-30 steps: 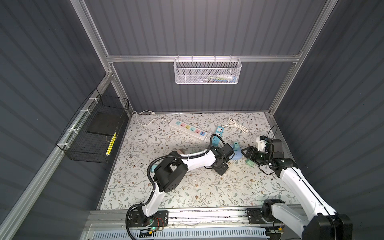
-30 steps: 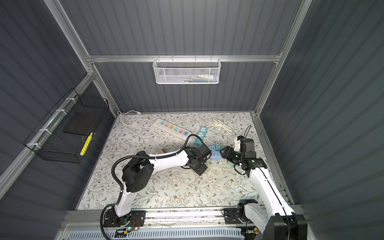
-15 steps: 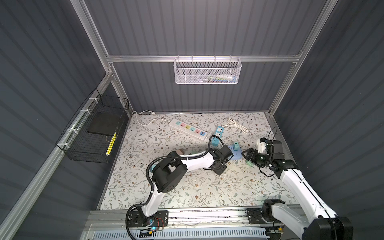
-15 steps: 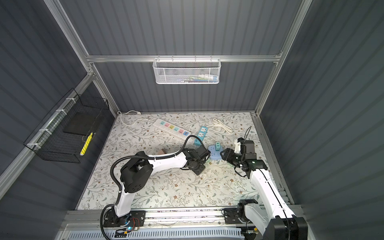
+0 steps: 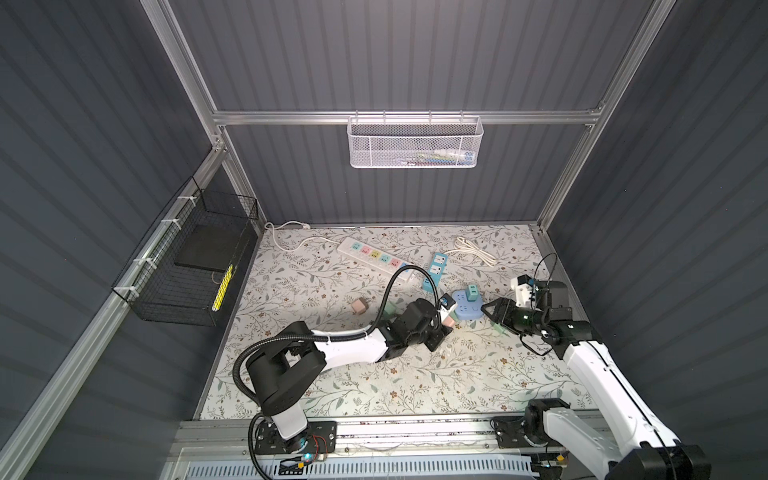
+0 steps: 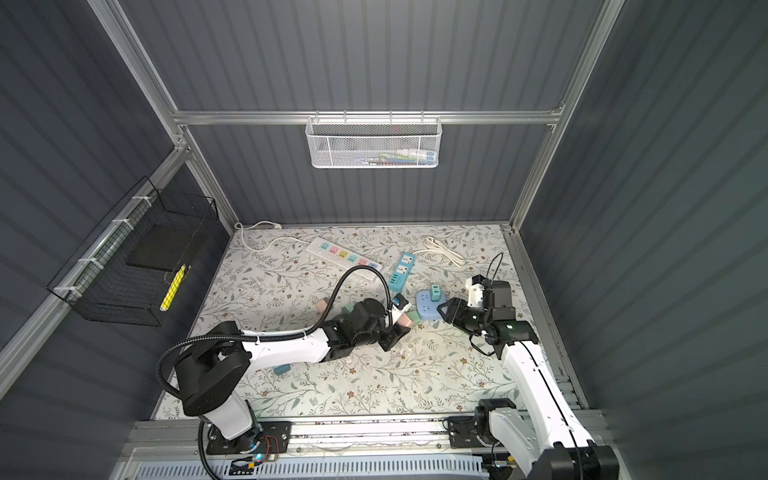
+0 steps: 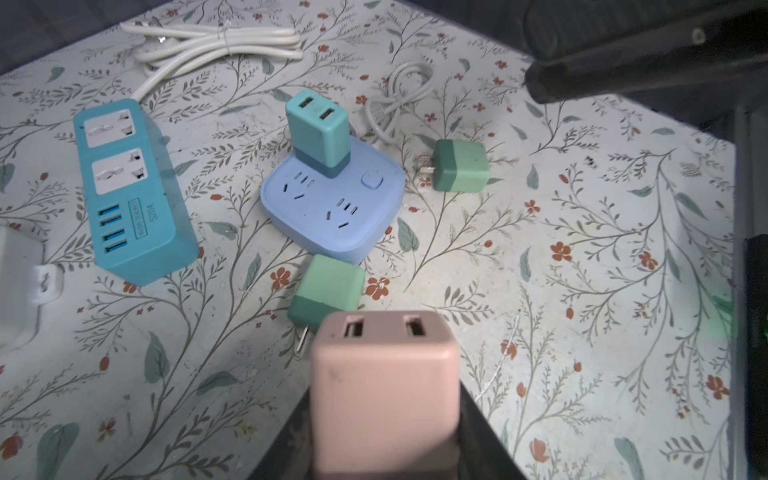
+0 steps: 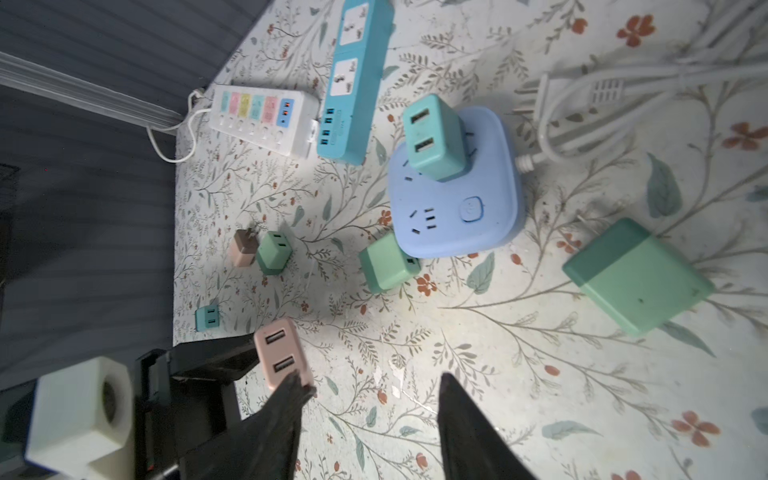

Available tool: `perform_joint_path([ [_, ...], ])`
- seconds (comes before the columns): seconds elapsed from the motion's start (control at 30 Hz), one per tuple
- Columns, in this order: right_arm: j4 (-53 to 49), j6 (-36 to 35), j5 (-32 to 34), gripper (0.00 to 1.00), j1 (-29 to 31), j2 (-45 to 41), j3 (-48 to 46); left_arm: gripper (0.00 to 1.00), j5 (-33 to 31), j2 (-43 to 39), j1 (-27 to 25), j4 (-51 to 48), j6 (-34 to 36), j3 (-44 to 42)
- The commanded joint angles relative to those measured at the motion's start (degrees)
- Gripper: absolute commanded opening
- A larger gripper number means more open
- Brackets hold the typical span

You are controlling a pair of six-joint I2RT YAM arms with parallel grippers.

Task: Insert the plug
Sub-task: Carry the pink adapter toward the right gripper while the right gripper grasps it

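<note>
My left gripper (image 7: 384, 415) is shut on a pink plug (image 7: 384, 382) with two USB ports, held well above the mat. In both top views that plug (image 5: 448, 322) (image 6: 402, 318) sits just left of the light-blue square socket block (image 5: 467, 311) (image 6: 428, 307). A teal plug (image 7: 318, 131) stands inserted in the block (image 7: 332, 203), and other socket holes on it are free. My right gripper (image 8: 372, 378) is open, with nothing between its fingers. It hovers to the right of the block (image 8: 457, 208).
Green plugs (image 7: 326, 289) (image 7: 459, 166) lie beside the block. A teal power strip (image 5: 436, 270), a white multi-coloured strip (image 5: 374, 255) and a coiled white cable (image 5: 473, 249) lie farther back. Another pink plug (image 5: 358, 306) lies to the left. A black wire basket (image 5: 187, 266) hangs on the left wall.
The left gripper has shut on the pink plug and lifted it. The right gripper's jaws have narrowed a little, and that arm has hardly moved.
</note>
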Motion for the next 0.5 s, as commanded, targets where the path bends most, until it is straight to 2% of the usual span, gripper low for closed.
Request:
perform_joint_path([
  [0.0,-0.2,-0.9,-3.6,0.52,0.6,-1.4,2.5,0.32,4.9,-0.3,1.8,13.6,-1.4,-0.5],
  [0.13,2.1,0.3,-3.3,0.52,2.9,-1.6,2.8,0.29,8.6,0.7,4.7,19.8,-8.3,-1.1],
  [0.47,7.4,1.9,5.3,0.54,14.8,3.0,8.4,0.27,11.8,1.6,5.3,21.5,-10.2,-0.6],
])
